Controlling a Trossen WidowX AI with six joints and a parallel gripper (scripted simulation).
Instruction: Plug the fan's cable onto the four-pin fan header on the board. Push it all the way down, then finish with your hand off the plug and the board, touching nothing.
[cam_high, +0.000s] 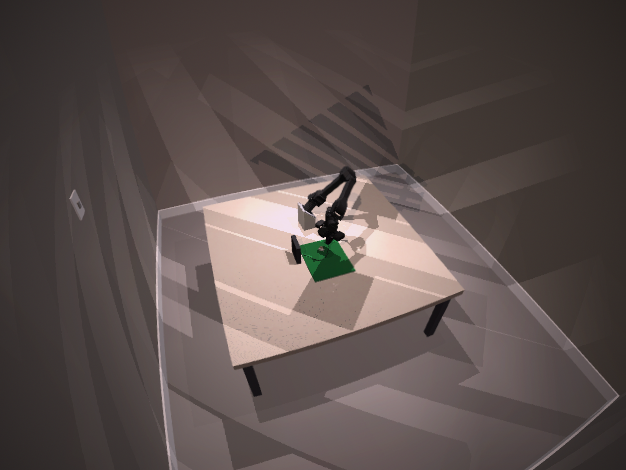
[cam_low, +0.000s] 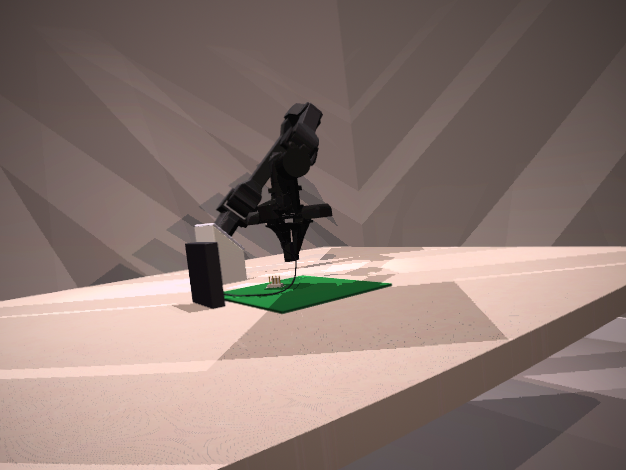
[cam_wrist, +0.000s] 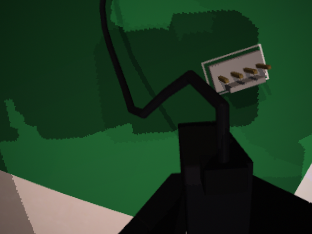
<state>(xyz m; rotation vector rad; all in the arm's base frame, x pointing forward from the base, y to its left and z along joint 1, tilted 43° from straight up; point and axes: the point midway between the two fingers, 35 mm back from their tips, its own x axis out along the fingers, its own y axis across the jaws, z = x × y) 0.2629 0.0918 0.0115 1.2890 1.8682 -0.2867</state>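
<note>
Black and boxy, the plug (cam_wrist: 216, 188) fills the near part of the wrist view, clamped between the dark fingers of the pincer (cam_low: 291, 257), which are drawn in narrow around it and grip it from both sides. The plug's top end points away from the camera, and the thin black cable (cam_wrist: 116, 61) leaves that end, kinks to the left, then curves up and away across the board (cam_wrist: 60, 48).

Just beyond the plug and a little to its right sits the four-pin fan header (cam_wrist: 239, 73), a pale rectangular base with a row of four brassy pins. Plug and header are apart; green board shows between them.

From the exterior view the pincer points straight down, holding the plug above the green board (cam_low: 323, 293) and not touching it. The header (cam_low: 274, 281) stands on the board below and to the left of the fingertips, with the cable (cam_low: 289, 283) drooping from the plug down to the board beside it.

Farther left, at the board's edge, an upright black block (cam_low: 204, 274) rests on the table (cam_low: 151, 379), and behind it a pale grey block (cam_low: 227, 252) carries the arm's base.
</note>
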